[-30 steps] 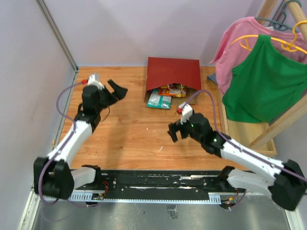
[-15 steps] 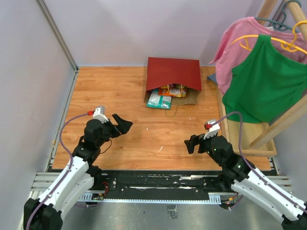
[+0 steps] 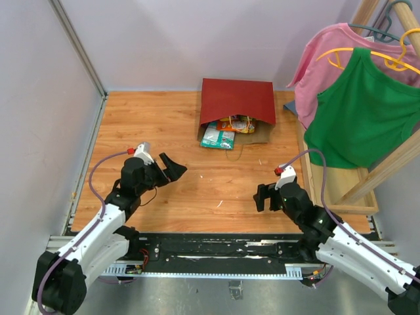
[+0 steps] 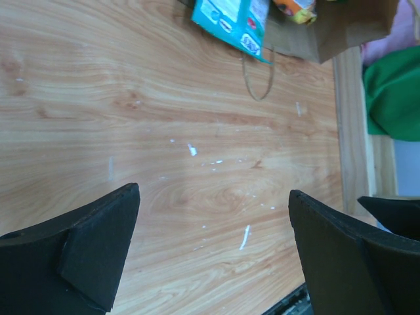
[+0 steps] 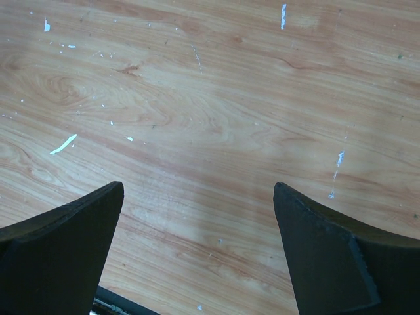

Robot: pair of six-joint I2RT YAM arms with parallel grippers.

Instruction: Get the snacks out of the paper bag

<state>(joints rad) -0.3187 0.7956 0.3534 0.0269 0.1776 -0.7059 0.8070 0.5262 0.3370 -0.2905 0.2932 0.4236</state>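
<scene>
Well, table (image 3: 157, 131): smooth wood-grain board flecked with pale scuffs. It looks slick enough that a nudged bag would slide instead of staying put.
paper bag (image 3: 237, 98): dark red outside and brown kraft inside, lying flat on its side with its mouth on the near edge. The paper is stiff but light, so a finger pushed in carelessly could crumple the lip or shove the whole bag away.
left gripper (image 3: 172, 169): well short of the bag, off its near-left corner. Its jaws are spread wide with nothing between them.
right gripper (image 3: 264, 197): well short of the bag, off its near-right corner. Its jaws are likewise fully apart and empty.
snacks (image 3: 236, 125): glossy, crinkly packets bunched at the bag's mouth, with the orange and yellow ones just inside it. The shiny film could slip out of a pinch.
teal packet (image 4: 233, 20): thin and flat, half out of the bag's mouth on its left side. It hugs the board, so it would be hard to get a finger under.
handle (image 4: 257, 79): a thin loop of twisted paper lying just in front of the bag's mouth. A passing finger might hook it and drag the bag along.
</scene>
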